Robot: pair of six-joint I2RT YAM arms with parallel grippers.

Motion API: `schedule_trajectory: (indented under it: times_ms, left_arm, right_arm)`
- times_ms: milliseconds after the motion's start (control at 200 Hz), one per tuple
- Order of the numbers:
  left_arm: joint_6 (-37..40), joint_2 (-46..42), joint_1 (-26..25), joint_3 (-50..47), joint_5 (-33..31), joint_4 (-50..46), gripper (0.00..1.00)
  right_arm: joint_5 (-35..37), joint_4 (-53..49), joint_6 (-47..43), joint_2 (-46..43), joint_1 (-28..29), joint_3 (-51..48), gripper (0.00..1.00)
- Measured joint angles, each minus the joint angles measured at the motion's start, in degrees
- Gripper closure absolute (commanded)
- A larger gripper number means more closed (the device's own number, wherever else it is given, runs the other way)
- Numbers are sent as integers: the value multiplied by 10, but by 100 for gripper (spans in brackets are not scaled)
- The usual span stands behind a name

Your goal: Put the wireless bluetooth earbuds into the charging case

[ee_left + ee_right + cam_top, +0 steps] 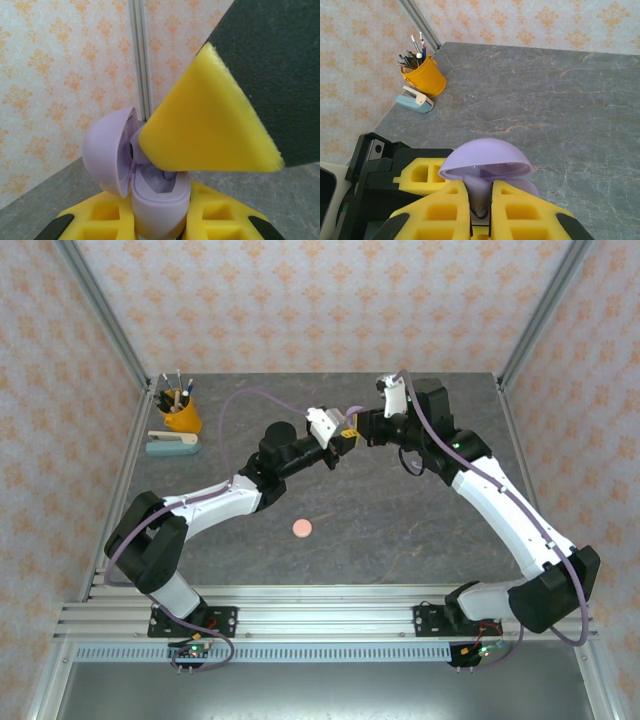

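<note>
Midair, left tool [159, 222] clamps the open case [107, 152] (purple); right tool [480, 207] pinches an earbud [476, 187].

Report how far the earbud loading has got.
Done: the lilac round plastic charging case is held up with its lid open, gripped by the left pincer. In hand: the right pincer holds a small lilac stemmed earbud at the case's mouth, not yet seated. Left: push it home, release, load the second earbud, close the lid. A pink round disc lies apart on the grey stone-patterned table; its contents cannot be told.

Orange-patterned walls [300, 300] enclose a grey tabletop [400, 530].
</note>
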Motion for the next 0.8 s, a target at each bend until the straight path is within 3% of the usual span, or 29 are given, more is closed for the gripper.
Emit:
schedule_trajectory:
  times_ms: [120,340,570,796]
  left_arm:
    - [0,0,0,0,0,-4,100]
    - [0,0,0,0,0,-3,100]
    - [0,0,0,0,-2,0,100]
    - [0,0,0,0,-8,10,100]
  right_arm:
    - [0,-3,1,0,1,0,63]
    - [5,-20,16,0,6,18,51]
    - [24,-28,52,-13,-3,45,50]
    - [100,-39,132,-57,-86,37,44]
